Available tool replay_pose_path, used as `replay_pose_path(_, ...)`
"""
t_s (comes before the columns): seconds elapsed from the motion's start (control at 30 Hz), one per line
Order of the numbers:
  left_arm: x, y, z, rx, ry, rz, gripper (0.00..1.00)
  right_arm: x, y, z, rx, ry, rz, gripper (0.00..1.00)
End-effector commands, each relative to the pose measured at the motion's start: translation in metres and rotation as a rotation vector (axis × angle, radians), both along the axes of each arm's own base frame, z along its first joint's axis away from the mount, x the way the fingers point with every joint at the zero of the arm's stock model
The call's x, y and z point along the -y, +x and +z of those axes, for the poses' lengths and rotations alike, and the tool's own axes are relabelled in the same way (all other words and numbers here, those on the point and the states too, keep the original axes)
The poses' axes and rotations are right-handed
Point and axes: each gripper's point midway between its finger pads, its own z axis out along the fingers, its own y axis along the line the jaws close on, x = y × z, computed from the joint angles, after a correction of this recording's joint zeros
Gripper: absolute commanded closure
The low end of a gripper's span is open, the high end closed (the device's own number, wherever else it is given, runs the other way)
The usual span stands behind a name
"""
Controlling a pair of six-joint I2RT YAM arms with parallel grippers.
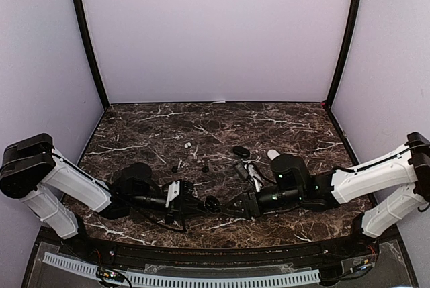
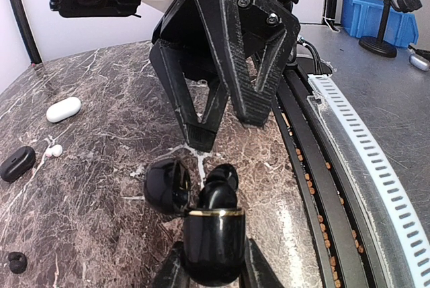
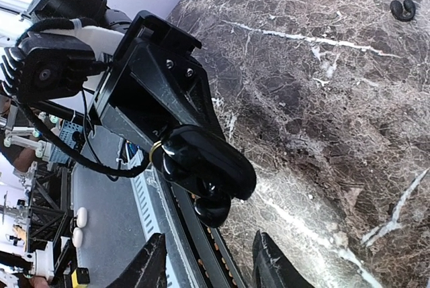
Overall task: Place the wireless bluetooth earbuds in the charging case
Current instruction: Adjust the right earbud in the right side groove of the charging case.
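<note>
The black charging case [image 2: 213, 241] is a glossy, rounded shell with a thin gold rim around its mouth. Its lid [image 2: 166, 184] hangs open to one side, and a glossy black bud [image 2: 222, 182] stands in the mouth above the rim. The left tool [image 1: 205, 205] is clenched on the case's body near the front edge of the bench [image 1: 295, 123]. The open mouth faces the right tool [image 1: 234, 207], whose jaws stand apart with nothing between them, just short of the case.

Farther back on the bench lie the loose earbuds: a white earbud [image 1: 189, 145], tiny and shiny, and 2 black ones, a left black earbud [image 1: 176, 167] and a right black earbud [image 1: 204, 168], near each other. To their right sit a closed black case [image 1: 240, 152] and a closed white case [image 1: 274, 155], both oval and well apart from the held case.

The bench top is dark brown marble pattern with white veins. Pale lilac walls close it in on 3 sides, with black posts at the back corners. A white slotted cable duct [image 1: 201, 279] runs along the near edge.
</note>
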Motion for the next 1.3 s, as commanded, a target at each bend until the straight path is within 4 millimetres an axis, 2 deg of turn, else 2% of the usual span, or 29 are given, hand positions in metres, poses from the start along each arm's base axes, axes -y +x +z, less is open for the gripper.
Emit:
replay_pose_path(0.0, 0.006, -0.002, 0.010, 0.003, -0.030, -0.020, 0.93, 0.003, 0.003, 0.004, 0.055, 0.010, 0.002, 0.58)
replay_pose_path(0.2, 0.006, -0.002, 0.010, -0.002, -0.027, -0.019, 0.93, -0.001, -0.002, 0.002, 0.105, -0.005, 0.038, 0.73)
replay_pose_path(0.37, 0.006, -0.002, 0.009, -0.001, -0.027, -0.020, 0.93, -0.009, -0.005, -0.006, 0.109, -0.026, 0.064, 0.80)
replay_pose_path(0.8, 0.006, -0.002, 0.009, 0.001, -0.026, -0.021, 0.93, -0.021, -0.006, 0.000, 0.120, -0.006, 0.088, 0.85)
replay_pose_path(1.0, 0.006, -0.003, 0.009, 0.001, -0.026, -0.024, 0.93, -0.024, -0.003, -0.003, 0.123, -0.021, 0.083, 0.90)
replay_pose_path(1.27, 0.006, -0.005, 0.010, 0.001, -0.031, -0.037, 0.93, -0.027, -0.001, -0.003, 0.123, -0.023, 0.081, 0.92)
